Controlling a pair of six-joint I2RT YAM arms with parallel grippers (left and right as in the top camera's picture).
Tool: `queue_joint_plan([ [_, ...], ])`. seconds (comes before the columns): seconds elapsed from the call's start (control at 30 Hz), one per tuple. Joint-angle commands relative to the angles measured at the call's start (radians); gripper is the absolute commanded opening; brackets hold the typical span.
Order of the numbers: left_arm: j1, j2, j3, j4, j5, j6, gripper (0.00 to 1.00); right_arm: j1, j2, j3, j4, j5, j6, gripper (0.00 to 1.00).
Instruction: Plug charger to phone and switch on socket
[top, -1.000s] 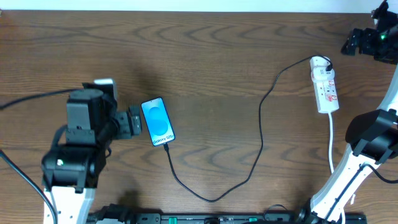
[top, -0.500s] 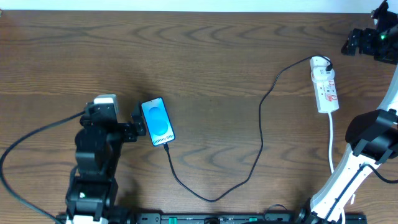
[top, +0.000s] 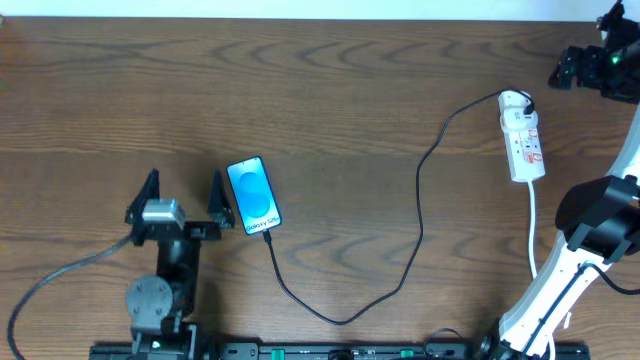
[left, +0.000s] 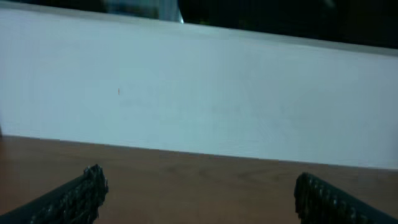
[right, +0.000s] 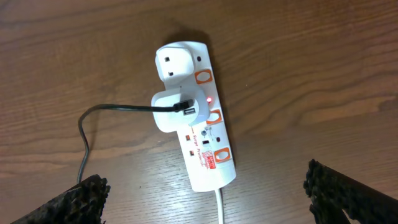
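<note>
The phone (top: 253, 195) lies face up on the brown table, its blue screen lit. The charger (top: 418, 210) runs as a thin black cable from the phone's lower end in a loop to the socket (top: 522, 135). Its connector tip (top: 267, 237) meets the phone's bottom edge. My left gripper (top: 184, 197) stands open just left of the phone, holding nothing; its wrist view shows only its gripper (left: 199, 188), table and a white wall. My right gripper (top: 572, 68) is open at the far right. From it I see the socket (right: 196, 124) with the white adapter (right: 171, 109) plugged in and a red light (right: 208, 99) glowing, between my spread gripper (right: 204, 180).
The strip's white cord (top: 533, 225) runs toward the near edge beside the right arm's base (top: 600, 220). The left arm's base (top: 155, 300) sits at the near edge. A white wall (left: 199, 93) borders the table's far side.
My left arm has turned its gripper up in place beside the phone, so it now points roughly level toward the far wall. Phone, cable, socket and right arm are unmoved.
</note>
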Motion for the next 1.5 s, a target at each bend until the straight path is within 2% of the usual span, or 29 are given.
queue_joint_plan([
  [0.0,0.021,-0.053,-0.054,0.051,-0.013,0.014,0.98,0.002,0.0,0.02,-0.001,0.0,0.011,0.99],
  [0.13,0.041,-0.089,-0.079,0.045,-0.013,0.013,0.98,0.002,0.0,0.02,-0.001,0.0,0.011,0.99],
  [0.4,0.053,-0.157,-0.078,-0.076,-0.013,0.013,0.98,0.002,0.0,0.02,-0.001,0.0,0.011,0.99],
  [0.87,0.08,-0.174,-0.078,-0.258,-0.013,0.013,0.98,0.002,0.0,0.02,-0.001,0.0,0.011,0.99],
  [1.13,0.11,-0.336,-0.078,-0.486,-0.013,0.013,0.98,0.002,0.0,0.02,-0.001,0.0,0.011,0.99],
  [1.47,0.112,-0.337,-0.078,-0.585,-0.006,0.013,0.98,0.002,0.0,0.02,-0.001,0.0,0.011,0.99],
])
